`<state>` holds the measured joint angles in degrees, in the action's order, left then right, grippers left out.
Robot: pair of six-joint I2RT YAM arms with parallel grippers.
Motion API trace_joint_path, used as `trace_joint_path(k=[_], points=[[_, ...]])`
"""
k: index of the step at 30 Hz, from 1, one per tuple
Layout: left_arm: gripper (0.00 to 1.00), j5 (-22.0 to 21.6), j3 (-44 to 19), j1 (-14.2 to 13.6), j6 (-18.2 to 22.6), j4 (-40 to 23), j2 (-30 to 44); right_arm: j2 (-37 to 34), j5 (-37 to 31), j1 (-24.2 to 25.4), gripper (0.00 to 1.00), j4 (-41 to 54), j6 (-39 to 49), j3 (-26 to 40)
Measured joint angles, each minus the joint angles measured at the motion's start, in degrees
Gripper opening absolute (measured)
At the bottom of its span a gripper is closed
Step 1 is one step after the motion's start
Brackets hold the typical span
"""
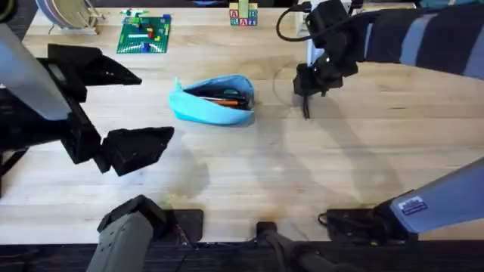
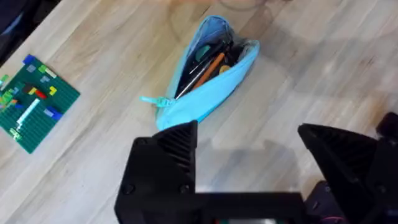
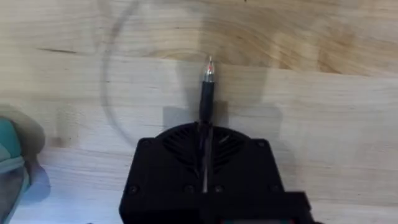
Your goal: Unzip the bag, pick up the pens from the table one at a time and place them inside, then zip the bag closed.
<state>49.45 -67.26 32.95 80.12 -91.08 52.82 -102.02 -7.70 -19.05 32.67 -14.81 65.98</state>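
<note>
Overhead, the left gripper (image 1: pixel 125 113) looms closest, jaws spread wide and empty over the pale plank table (image 1: pixel 249 177). The open bag (image 1: pixel 213 99) lies mid-table, the orange pen (image 1: pixel 227 100) inside. To its right, the right gripper (image 1: pixel 306 92) is clamped on the black pen (image 1: pixel 305 107), tip down. A green brick plate (image 1: pixel 144 34) sits at the far edge.

Left wrist: black fingers (image 2: pixel 165 168) apart, bag (image 2: pixel 205 81) beyond, unzipped.

Right wrist: jaws pinch the black pen (image 3: pixel 206 93) above bare wood grain (image 3: pixel 311 93).
</note>
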Motion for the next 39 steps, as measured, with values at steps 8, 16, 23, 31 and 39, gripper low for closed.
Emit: trace_joint_path(k=[8, 16, 23, 31, 39], points=[[0.994, 0.0, 0.0, 0.0, 0.0, -0.7, 0.0, 0.0, 0.0, 0.0, 0.034, 0.0, 0.0, 0.0], [0.994, 0.0, 0.0, 0.0, 0.0, -0.7, 0.0, 0.0, 0.0, 0.0, 0.029, 0.0, 0.0, 0.1], [0.995, 0.0, 0.0, 0.0, 0.0, -0.7, 0.0, 3.2, 0.0, 0.0, 0.03, 0.6, 0.5, 0.4], [0.994, 0.0, 0.0, 0.0, 0.0, -0.7, 0.0, 13.9, 0.0, 0.0, 0.031, 0.5, 4.3, 1.4], [0.993, 0.0, 0.0, 0.0, 0.0, -0.7, 0.0, 22.3, 0.1, 0.0, 0.032, 0.6, 7.5, 1.5]])
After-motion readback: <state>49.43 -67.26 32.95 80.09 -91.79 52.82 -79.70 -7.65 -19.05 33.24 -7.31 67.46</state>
